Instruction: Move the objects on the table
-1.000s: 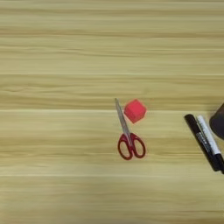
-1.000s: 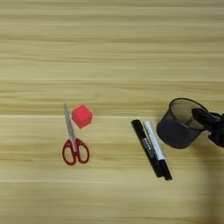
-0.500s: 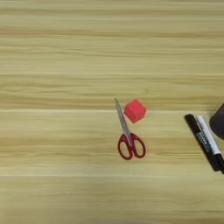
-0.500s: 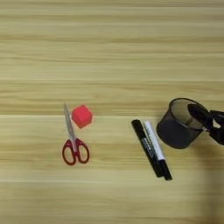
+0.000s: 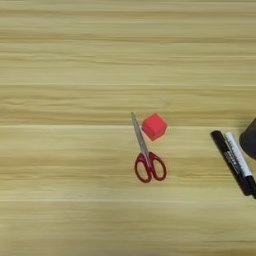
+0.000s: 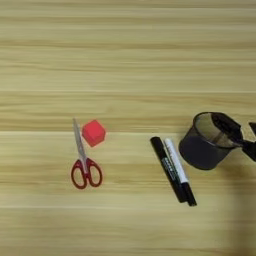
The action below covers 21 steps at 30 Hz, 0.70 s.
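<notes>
Surface: wooden table [image 6: 125, 55], light yellowish, with grain streaks running left to right, fills both views.
Pen cup: black wire-mesh pen cup [image 6: 204, 144] stands at the right, near the right edge, its open mouth tilted toward the right; only its left side shows in the left eye view.
Gripper: right gripper [image 6: 239, 136] comes in from the right edge at the cup's rim; one black finger [image 6: 226, 126] lies across the inside of the rim, the other sits outside the wall at the picture's edge, so the jaws straddle the cup wall. Whether they press on it I cannot tell.
Markers: black marker [image 6: 167, 169] and white marker [image 6: 176, 165] with a dark cap lie side by side, touching, just left of the cup, slanting toward the near right.
Scissors: red-handled scissors [image 6: 83, 161] lie left of the markers, blades pointing far, handles near.
Cube: red cube [image 6: 93, 132] sits just right of the scissor blades.
</notes>
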Each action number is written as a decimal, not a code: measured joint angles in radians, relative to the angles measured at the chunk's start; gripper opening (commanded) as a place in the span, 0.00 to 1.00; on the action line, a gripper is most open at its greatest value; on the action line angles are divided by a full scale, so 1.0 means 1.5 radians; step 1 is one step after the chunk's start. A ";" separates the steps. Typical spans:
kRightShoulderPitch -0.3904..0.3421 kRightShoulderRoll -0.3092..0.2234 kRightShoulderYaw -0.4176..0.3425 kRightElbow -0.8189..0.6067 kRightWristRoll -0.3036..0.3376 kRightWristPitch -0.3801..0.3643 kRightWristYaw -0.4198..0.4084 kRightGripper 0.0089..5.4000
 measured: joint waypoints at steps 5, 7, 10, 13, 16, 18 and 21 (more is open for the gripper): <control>0.004 0.000 -0.007 -0.029 0.007 0.003 -0.002 1.00; 0.010 0.000 -0.012 -0.047 0.010 0.003 -0.002 1.00; 0.020 0.001 -0.017 -0.071 0.015 0.010 -0.003 1.00; 0.022 0.002 -0.017 -0.079 0.019 0.013 -0.004 1.00; 0.022 0.003 -0.020 -0.085 0.022 0.013 -0.005 1.00; 0.023 0.004 -0.021 -0.089 0.023 0.014 -0.006 1.00; 0.028 0.006 -0.026 -0.116 0.030 0.016 -0.012 1.00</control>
